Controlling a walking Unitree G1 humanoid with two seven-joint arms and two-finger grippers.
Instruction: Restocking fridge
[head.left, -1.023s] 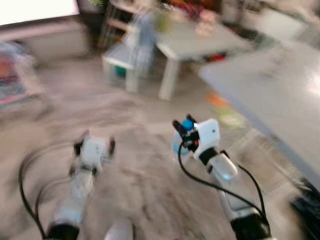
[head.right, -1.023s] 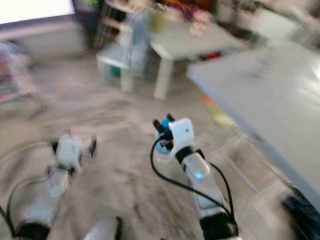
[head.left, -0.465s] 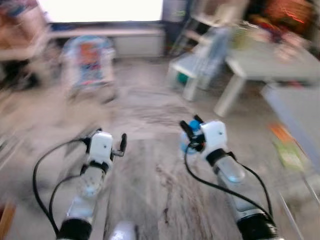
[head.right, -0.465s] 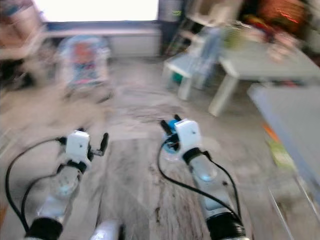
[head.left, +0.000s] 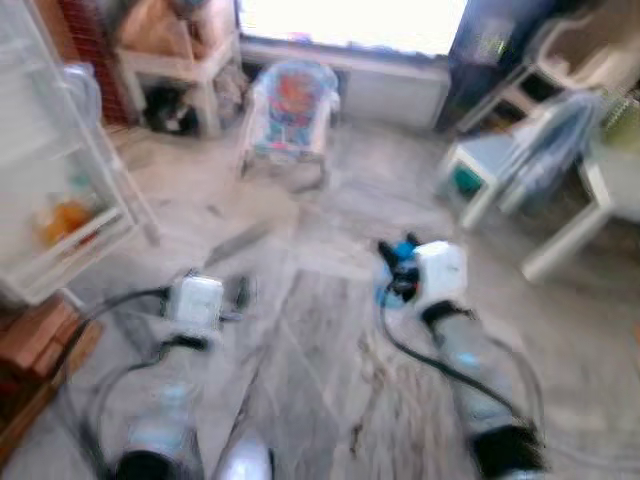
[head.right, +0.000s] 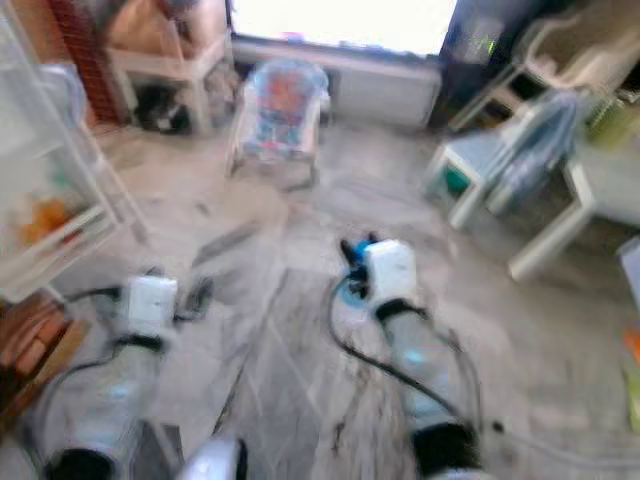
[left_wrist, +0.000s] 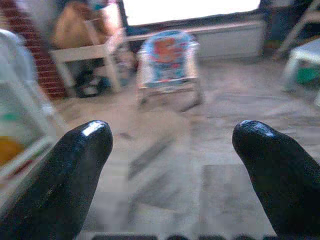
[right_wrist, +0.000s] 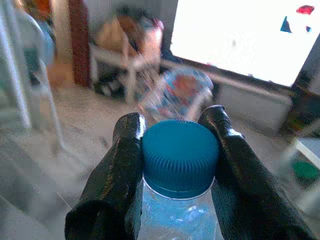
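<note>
The right gripper (right_wrist: 177, 165) has its jaws clamped on the neck of a clear plastic water bottle (right_wrist: 175, 220), pressing either side of its blue cap (right_wrist: 180, 156), held out in front of the robot above the grey floor (head.left: 320, 330). The left gripper (left_wrist: 172, 150) is held out level beside it, jaws apart and holding nothing. Ahead stands a colourful baby bouncer (head.left: 292, 105) below a bright TV screen (head.left: 350, 15); a white wire rack (head.left: 55, 200) stands to the left, white chairs (head.left: 500, 160) to the right.
</note>
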